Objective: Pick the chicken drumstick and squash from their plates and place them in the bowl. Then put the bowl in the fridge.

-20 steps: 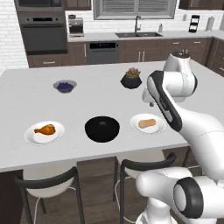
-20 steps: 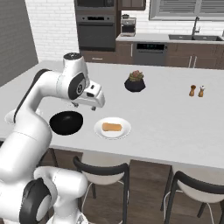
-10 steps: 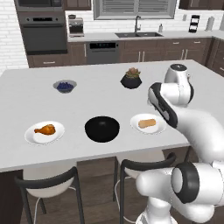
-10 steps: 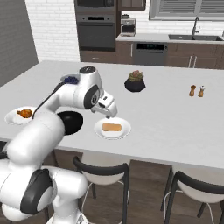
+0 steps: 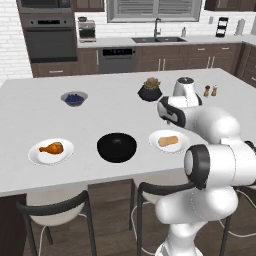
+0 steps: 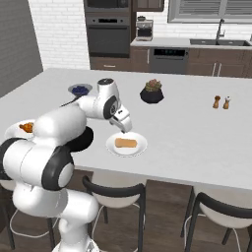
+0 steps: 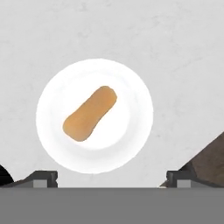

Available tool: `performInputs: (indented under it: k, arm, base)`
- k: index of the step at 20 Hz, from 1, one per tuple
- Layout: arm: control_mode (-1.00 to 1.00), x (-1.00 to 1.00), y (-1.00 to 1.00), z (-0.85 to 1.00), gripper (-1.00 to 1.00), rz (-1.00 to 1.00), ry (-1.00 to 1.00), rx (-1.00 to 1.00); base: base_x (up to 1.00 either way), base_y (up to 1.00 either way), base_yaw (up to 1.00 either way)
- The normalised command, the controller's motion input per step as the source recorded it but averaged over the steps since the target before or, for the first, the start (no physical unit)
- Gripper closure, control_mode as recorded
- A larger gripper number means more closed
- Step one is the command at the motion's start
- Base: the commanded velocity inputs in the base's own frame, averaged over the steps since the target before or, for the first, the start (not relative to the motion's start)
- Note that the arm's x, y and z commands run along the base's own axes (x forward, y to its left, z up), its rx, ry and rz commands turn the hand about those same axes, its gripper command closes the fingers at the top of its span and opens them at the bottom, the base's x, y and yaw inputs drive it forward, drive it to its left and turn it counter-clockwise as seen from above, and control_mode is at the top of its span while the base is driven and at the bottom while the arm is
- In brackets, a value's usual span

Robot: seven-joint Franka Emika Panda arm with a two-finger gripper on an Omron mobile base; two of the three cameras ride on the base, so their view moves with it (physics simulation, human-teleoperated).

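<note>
We see the pincer (image 6: 125, 129) hanging above the white round plate (image 6: 139, 148) that carries the pale tan oblong squash (image 6: 125, 143), jaws spread wide with nothing between them. In the hand view the squash (image 7: 89, 113) lies diagonally in the middle of its plate (image 7: 131, 87), and one dark fingertip (image 7: 41, 177) shows low at each side, well apart and clear of the squash.

From the left base view we note the squash (image 5: 168, 141) on its plate (image 5: 179, 147) at the near right of the white desk (image 5: 40, 115). The glossy round black bowl (image 5: 116, 147) sits just left of that plate, holding nothing. Further left, a second white round plate (image 5: 35, 155) holds the orange-brown chicken drumstick (image 5: 52, 148), thin bone end pointing left.

Behind these we spot a small grey bowl of blue berries (image 5: 74, 98) and a dark plant pot with a succulent (image 5: 150, 90). Two small shakers (image 5: 210, 90) stand toward the far right of the desk. The pincer itself is hidden behind the white arm (image 5: 200, 122) in this view.
</note>
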Motion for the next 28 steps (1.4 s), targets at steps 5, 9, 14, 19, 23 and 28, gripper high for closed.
performInputs:
  k: [5,9,14,19,23,28]
  arm:
    - [-1.00,0.51,0.00,-0.28,-1.00,-0.17,0.01,0.14]
    - [-1.00,0.08,0.00,-0.46,-1.00,-0.14,0.00,0.03]
    - [-1.00,0.03,0.00,-0.46,-1.00,-0.15,0.00,0.00]
    - [-1.00,0.56,-0.12,-0.21,-1.00,-0.02,0.00,0.02]
    - [-1.00,0.34,-0.06,-0.43,-1.00,0.00,0.01,0.01]
    - [-1.00,0.33,0.00,-0.44,-1.00,0.00,0.05,0.02]
  base:
    - [0.00,0.00,0.00]
    - [0.00,0.00,0.00]
    - [0.00,0.00,0.00]
    - [0.00,0.00,0.00]
    - [0.00,0.00,0.00]
    - [0.00,0.00,0.00]
